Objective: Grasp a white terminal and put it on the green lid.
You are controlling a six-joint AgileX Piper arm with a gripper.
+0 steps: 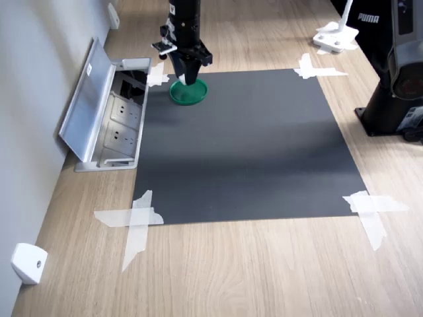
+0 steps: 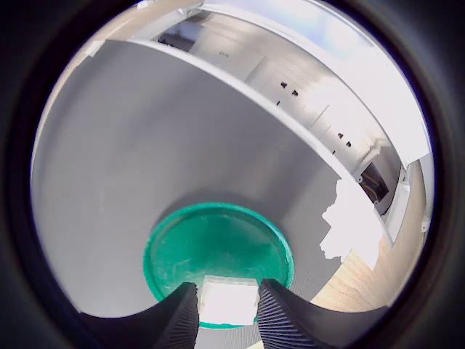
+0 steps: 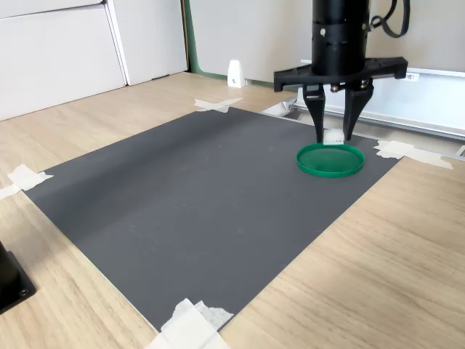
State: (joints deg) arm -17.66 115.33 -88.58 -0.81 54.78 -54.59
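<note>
The green lid [image 1: 193, 95] [image 3: 330, 161] is a flat round disc lying on the black mat near its far corner. My gripper [image 1: 188, 79] [image 3: 333, 137] hangs straight down over the lid's rim. It is shut on the white terminal [image 2: 229, 300] [image 3: 333, 135], a tiny white block squeezed between the two ribbed fingertips. In the wrist view the terminal sits just over the edge of the green lid [image 2: 218, 247], close above it. In the first exterior view the block shows between the fingertips.
The black mat [image 1: 244, 145] is taped to the wooden table at its corners. An open metal socket box [image 1: 106, 119] lies on the first exterior view's left, beside the lid. A white wedge piece [image 1: 28, 263] and a black stand [image 1: 396, 99] sit off the mat.
</note>
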